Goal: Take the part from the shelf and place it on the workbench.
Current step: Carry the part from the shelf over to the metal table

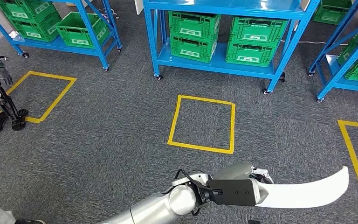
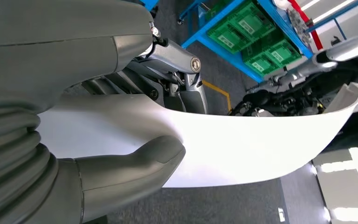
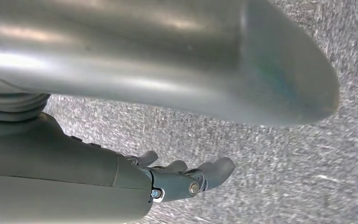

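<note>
Part (image 1: 307,189), a long curved white panel, was in the left hand (image 1: 235,189), low in the head view, sticking out toward the robot's right over grey carpet (image 1: 121,140). Left wrist view: thick thumb (image 2: 135,163) pressed on one face of the panel (image 2: 242,149), darker fingers (image 2: 168,88) behind the other face, so the grip clamped one end and the rest hung free. Probably gripped at the end because the panel is thin and wide; the curved free length could swing or sag, so the grip looked leverage-heavy.

Right hand (image 3: 186,179) hung over the carpet, fingers loosely curled and apart, holding nothing. Likely kept down to stay out of the panel's way.

Part was already off the shelf. Blue shelves (image 1: 223,9) with green crates (image 1: 251,42) stood ahead, well apart from the hand, with a yellow tape square (image 1: 203,123) on the floor between. No table in sight, so judged mid-carry: pick done, placing not yet done. Next needs a turn or walk to the table with the free end kept off the shelf legs.

Another robot's dark legs (image 1: 0,112) stood at far left beside another yellow square (image 1: 42,95).
</note>
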Available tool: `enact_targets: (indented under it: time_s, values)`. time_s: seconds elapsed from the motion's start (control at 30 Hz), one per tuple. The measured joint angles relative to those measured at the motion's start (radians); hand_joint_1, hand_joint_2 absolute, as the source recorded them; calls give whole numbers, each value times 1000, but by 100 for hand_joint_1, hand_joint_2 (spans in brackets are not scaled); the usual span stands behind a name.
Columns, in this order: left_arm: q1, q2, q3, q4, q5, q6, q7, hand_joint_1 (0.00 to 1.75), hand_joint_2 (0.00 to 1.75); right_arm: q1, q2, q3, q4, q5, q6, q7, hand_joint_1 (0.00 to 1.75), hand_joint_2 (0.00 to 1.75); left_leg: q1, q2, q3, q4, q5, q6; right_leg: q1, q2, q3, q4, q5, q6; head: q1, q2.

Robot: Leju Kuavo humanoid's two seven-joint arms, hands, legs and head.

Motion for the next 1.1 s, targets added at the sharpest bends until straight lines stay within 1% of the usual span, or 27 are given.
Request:
enact_targets:
  time_s: [0.03, 0.07, 0.1, 0.17, 0.2, 0.23, 0.3, 0.33, 0.37, 0.4, 0.43, 0.47, 0.53, 0.57, 0.6, 0.67, 0.7, 0.73, 0.8, 0.83, 0.87, 0.9, 0.93, 0.97, 1.0, 1.07, 1.1]
  values:
    - [-1, -1, -1, -4, 0, -8, -1, 175, 175, 2, 0, -2, 0, -7, -4, -5, 0, 0, -1, -1, 57, -78, -15, 4, 0, 1, -7, 1, 11, 6, 0, 0]
    - [-3, -1, -2, -8, 1, -14, -1, 175, 175, 4, 0, -3, 0, -13, -6, -10, 0, 0, -3, -3, 95, -136, -32, 9, 1, 1, -10, 1, 21, 13, -1, 0]
    - [-4, -1, -3, -10, 3, -18, 0, 175, 175, 7, 0, -5, 0, -17, -8, -13, 0, 0, -6, -4, 113, -170, -43, 16, 0, 1, -13, -2, 33, 21, -1, 0]
    - [-4, -1, -6, -10, 8, -24, 1, 175, 175, 12, 0, -9, 0, -20, -7, -19, 0, 0, -9, -2, 100, -179, -31, 35, -5, 2, -21, -6, 42, 36, 0, 0]
    - [-4, -1, -6, -10, 9, -25, 2, 175, 175, 15, 0, -10, 0, -18, -7, -20, 0, 0, -9, 0, 89, -180, -19, 46, -8, 4, -29, 7, 21, 41, 1, 0]
    - [-3, -1, -6, -10, 9, -25, 2, 175, 175, 17, 0, -11, 0, -14, -6, -21, 0, 0, -9, 2, 76, -181, -6, 55, -8, 5, -43, 40, -20, 44, 3, 0]
    - [-3, -1, -7, -10, 10, -25, 2, 175, 175, 19, 0, -11, 0, -9, -6, -19, 0, 0, -12, 5, 43, -179, 21, 65, -6, 8, -77, 160, -127, 46, 7, 0]
    - [-3, -1, -7, -8, 10, -25, 2, 175, 175, 19, 0, -11, 0, -8, -6, -17, 0, 0, -14, 6, 25, -176, 35, 67, -5, 9, -89, 225, -159, 47, 8, 0]
    - [-3, 0, -7, -7, 10, -25, 2, 175, 175, 19, 0, -11, 0, -8, -6, -14, 0, 0, -16, 6, 6, -172, 47, 68, -3, 10, -92, 272, -163, 47, 9, 0]
    - [-3, 0, -7, -5, 10, -25, 1, 175, 175, 19, 0, -11, 0, -8, -6, -11, 0, 0, -18, 6, -14, -167, 59, 68, -1, 10, -80, 292, -146, 45, 9, 0]
    - [-3, 0, -7, -4, 11, -26, 1, 175, 175, 19, 0, -11, 0, -9, -5, -9, 0, 0, -19, 6, -34, -161, 70, 67, 1, 10, -50, 276, -117, 41, 9, 0]
    - [-3, 0, -8, -4, 11, -27, 0, 175, 175, 18, 0, -11, -1, -9, -5, -8, 0, 0, -19, 6, -51, -153, 79, 65, 4, 11, -3, 230, -95, 37, 9, 0]
    - [-7, -3, -11, -4, 13, -29, -2, 175, 175, 13, 0, -11, -1, -10, -3, -9, 0, 0, -22, 6, -77, -138, 94, 57, 11, 11, 109, 89, -109, 23, 9, 0]
    - [-10, -4, -12, -4, 14, -30, -3, 175, 175, 11, 0, -11, -1, -9, -2, -10, 0, 0, -23, 6, -82, -133, 100, 52, 14, 12, 145, 36, -128, 16, 9, 0]
    - [-13, -5, -14, -4, 16, -31, -5, 175, 175, 9, 0, -11, -2, -9, 0, -10, 0, 0, -24, 7, -85, -133, 108, 47, 17, 12, 161, 5, -142, 9, 9, 0]
    - [-18, -5, -15, 0, 23, -30, -8, 175, 175, 10, 1, -11, -1, -8, 2, -9, 0, 0, -24, 7, -91, -134, 119, 35, 14, 10, 150, -5, -129, -4, 9, 0]
    - [-19, -5, -16, 1, 25, -28, -10, 175, 175, 10, 2, -11, -1, -7, 2, -8, 0, 0, -23, 5, -99, -125, 105, 29, 12, 8, 139, -6, -117, -12, 9, 0]
    - [-19, -5, -17, 3, 27, -27, -11, 175, 175, 10, 2, -11, -1, -5, 2, -7, 0, 0, -22, 3, -111, -101, 72, 22, 8, 6, 126, -8, -103, -19, 6, 0]
    - [-19, -4, -20, 4, 28, -24, -11, 175, 175, 8, 2, -11, -2, -1, 2, -5, 0, 0, -15, 1, -141, 2, -29, 10, 7, 5, 94, -8, -77, -25, 2, 0]
    - [-19, -4, -21, 5, 29, -23, -11, 175, 175, 8, 2, -11, -2, 0, 2, -4, 0, 0, -11, 1, -151, 64, -66, 5, 7, 4, 77, -7, -63, -24, 0, 0]
    - [-19, -3, -22, 6, 29, -22, -11, 175, 175, 9, 2, -11, -2, 2, 2, -4, 0, 0, -7, 1, -154, 114, -80, 1, 7, 3, 61, -7, -50, -22, 0, 0]
    - [-18, -2, -23, 8, 29, -21, -11, 175, 175, 9, 2, -11, -2, 2, 2, -3, 0, 0, -4, 1, -144, 138, -69, -2, 7, 2, 44, -6, -36, -20, 0, 0]
    - [-18, -2, -23, 9, 29, -20, -11, 175, 175, 9, 2, -11, -2, 3, 2, -3, 0, 0, -1, 1, -119, 130, -42, -3, 6, 1, 28, -5, -24, -17, 0, 0]
    - [-18, -3, -24, 10, 29, -19, -11, 175, 175, 9, 2, -11, -2, 3, 2, -3, 0, 0, 0, 1, -77, 89, -15, -3, 5, 1, 14, -4, -12, -13, 0, 0]
    - [-19, -4, -24, 10, 29, -18, -11, 175, 175, 8, 2, -11, -2, 3, 2, -3, 0, 0, 1, 1, -20, 21, -5, -1, 5, 1, 2, -3, -1, -9, 0, 0]
    - [-21, -7, -24, 9, 29, -17, -12, 175, 175, 7, 2, -11, -2, 4, 3, -3, 0, 0, -1, 0, 79, -120, -24, 9, 6, 1, -12, -1, 21, 2, 0, 0]
    - [-22, -8, -25, 8, 29, -16, -12, 175, 175, 6, 2, -11, -2, 4, 3, -3, 0, 0, -5, -1, 102, -160, -36, 15, 5, 2, -14, -3, 32, 9, 0, 0]
